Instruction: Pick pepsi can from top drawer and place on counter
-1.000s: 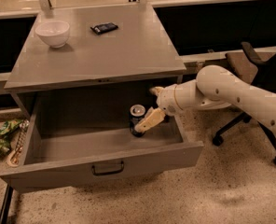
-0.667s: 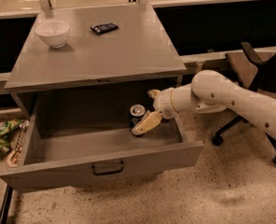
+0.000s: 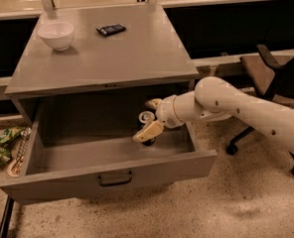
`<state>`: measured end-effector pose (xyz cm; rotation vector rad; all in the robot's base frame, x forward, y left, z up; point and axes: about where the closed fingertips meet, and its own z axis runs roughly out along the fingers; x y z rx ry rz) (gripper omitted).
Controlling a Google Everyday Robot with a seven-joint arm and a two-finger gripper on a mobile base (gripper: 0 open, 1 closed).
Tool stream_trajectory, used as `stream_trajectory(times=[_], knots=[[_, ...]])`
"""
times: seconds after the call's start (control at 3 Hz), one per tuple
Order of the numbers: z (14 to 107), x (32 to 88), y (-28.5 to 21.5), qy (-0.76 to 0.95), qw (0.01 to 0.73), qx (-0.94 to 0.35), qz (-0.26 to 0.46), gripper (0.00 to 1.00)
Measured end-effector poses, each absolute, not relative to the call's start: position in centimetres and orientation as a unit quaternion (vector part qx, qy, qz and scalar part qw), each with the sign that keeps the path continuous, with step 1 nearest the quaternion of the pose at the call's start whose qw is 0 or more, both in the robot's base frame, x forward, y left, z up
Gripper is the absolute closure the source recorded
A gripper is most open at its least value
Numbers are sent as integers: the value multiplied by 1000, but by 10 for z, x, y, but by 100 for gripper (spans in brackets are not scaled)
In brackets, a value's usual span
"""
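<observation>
Floor (image 3: 246, 202): speckled and light; green litter (image 3: 3, 143) lying left of the cabinet; dark office chair (image 3: 271, 73) at right, behind the arm.
Surface (image 3: 112, 63): grey, flat and square, forming the cabinet top; carries two items only, well apart.
White bowl (image 3: 56, 35): upright at the back left corner of the surface.
Black packet (image 3: 111, 29): flat, near the back edge, right of the bowl.
Top drawer (image 3: 62, 182): standing wide open below the surface; dark handle (image 3: 114, 178) at the middle of the front panel.
Pepsi can (image 3: 147, 117): upright inside the drawer, toward the right rear; silver top showing, dark body largely hidden behind one finger.
Arm (image 3: 236, 108): white, entering from the right and reaching over the drawer's right wall.
Claw (image 3: 144, 121): down inside the drawer at the can — open, tan fingers (image 3: 148, 131) spread with one behind the can and one in front.
Contact: cannot tell whether either finger touches the can — not gripped.
</observation>
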<state>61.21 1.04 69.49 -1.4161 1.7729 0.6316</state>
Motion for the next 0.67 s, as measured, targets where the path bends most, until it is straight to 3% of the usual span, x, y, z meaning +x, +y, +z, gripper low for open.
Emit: stream_trajectory(times=[0.67], knots=[[673, 612, 17, 669, 397, -571, 263, 65]])
